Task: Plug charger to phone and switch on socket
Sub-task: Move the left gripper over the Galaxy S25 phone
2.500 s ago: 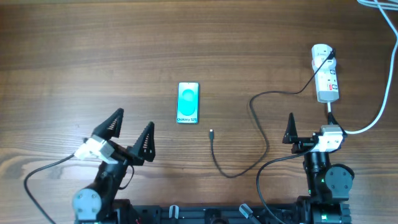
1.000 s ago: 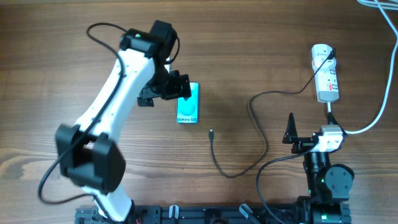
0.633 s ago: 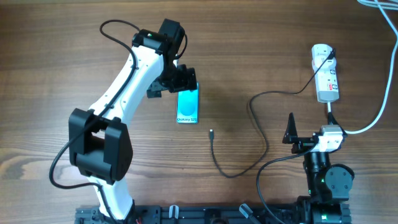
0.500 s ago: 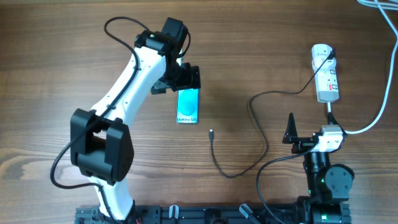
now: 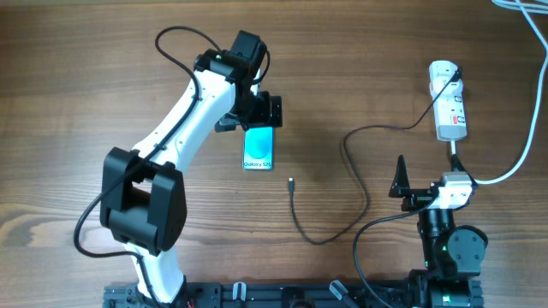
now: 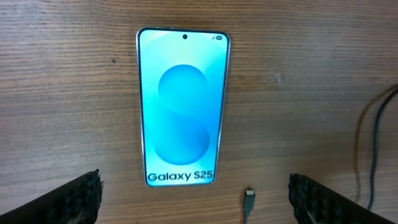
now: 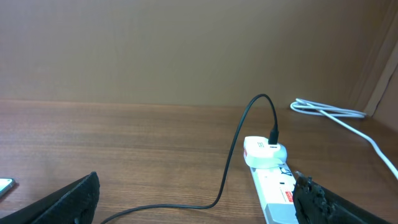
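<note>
One wooden desk [image 5: 86, 68] fills the overhead view, with two robot arms mounted at its near edge

The left arm [image 5: 184, 120], white with black joints, reaches out over the middle of the desk. Its claw [image 5: 257, 114] hangs above the far end of the phone, spread wide and grasping nothing; in its wrist view the two black fingertips [image 6: 81, 198] sit in the bottom corners, well apart

The right arm [image 5: 445, 235] is folded low at the near right. Its claw [image 7: 196, 202] is also spread wide and empty, facing the socket

One thick white cable [image 7: 326, 111] comes from the far right corner and curves along the right side of the desk

One socket [image 5: 447, 107], a white oblong strip, lies at the far right with a white plug in its far end and a small red mark on top; whether it is switched on cannot be told

One charger [image 5: 321, 242], a thin black lead, loops from that plug across the desk. Its single metal-tipped end [image 6: 249, 199] lies loose, just beside the near right corner of the phone, not touching it

One phone [image 6: 182, 106] lies flat at centre, cyan screen up, the words "Galaxy S25" at its near end
</note>
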`<action>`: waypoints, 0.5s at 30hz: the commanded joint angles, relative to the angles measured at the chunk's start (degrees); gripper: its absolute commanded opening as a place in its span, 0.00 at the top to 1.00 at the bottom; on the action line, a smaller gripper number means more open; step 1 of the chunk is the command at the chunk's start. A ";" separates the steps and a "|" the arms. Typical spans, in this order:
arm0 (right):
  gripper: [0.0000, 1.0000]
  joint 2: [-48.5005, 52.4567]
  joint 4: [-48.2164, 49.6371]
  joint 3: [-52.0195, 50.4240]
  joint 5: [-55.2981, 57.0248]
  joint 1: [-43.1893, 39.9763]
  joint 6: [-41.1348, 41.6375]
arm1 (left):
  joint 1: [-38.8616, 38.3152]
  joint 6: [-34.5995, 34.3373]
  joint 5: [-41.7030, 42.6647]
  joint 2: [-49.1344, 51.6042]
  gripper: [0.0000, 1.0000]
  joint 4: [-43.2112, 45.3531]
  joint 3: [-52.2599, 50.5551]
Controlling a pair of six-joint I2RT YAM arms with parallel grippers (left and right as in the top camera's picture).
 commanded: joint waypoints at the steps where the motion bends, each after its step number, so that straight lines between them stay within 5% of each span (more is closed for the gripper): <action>1: 0.00 -0.11 0.13 -0.07 -0.09 0.17 0.83 | 0.07 -0.98 -0.87 0.74 0.00 1.31 -3.69; 15: 0.00 -0.11 0.13 -0.07 -0.09 0.17 0.81 | -3.23 -6.25 -6.08 0.96 0.00 8.79 -7.87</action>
